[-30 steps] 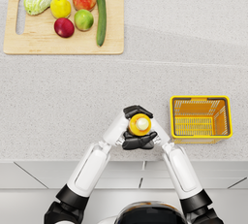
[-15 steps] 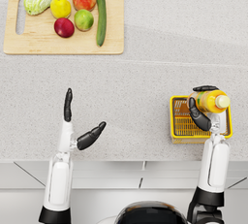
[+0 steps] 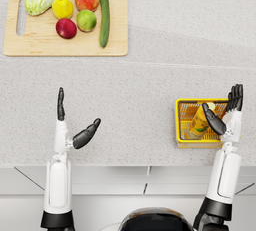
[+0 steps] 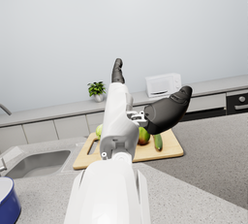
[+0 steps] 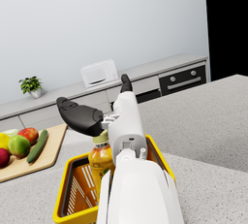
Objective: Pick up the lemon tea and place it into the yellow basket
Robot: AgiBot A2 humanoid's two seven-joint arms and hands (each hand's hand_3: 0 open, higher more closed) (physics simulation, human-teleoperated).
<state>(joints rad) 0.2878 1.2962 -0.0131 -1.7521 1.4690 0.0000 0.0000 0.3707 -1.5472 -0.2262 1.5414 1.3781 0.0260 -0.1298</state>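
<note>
Fingers spread wide, my right hand holds nothing above the yellow basket at the frame's right edge; the lemon tea lies tilted inside it. A smooth, rigid bottle, probably slippery, best gripped around its body. My right wrist view shows its cap and label, unclear from above.

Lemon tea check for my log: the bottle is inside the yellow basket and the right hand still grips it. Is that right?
Not quite. The lemon tea is inside the yellow basket, but the right hand is open above it, holding nothing. The head view and the right wrist view both show this.
</note>
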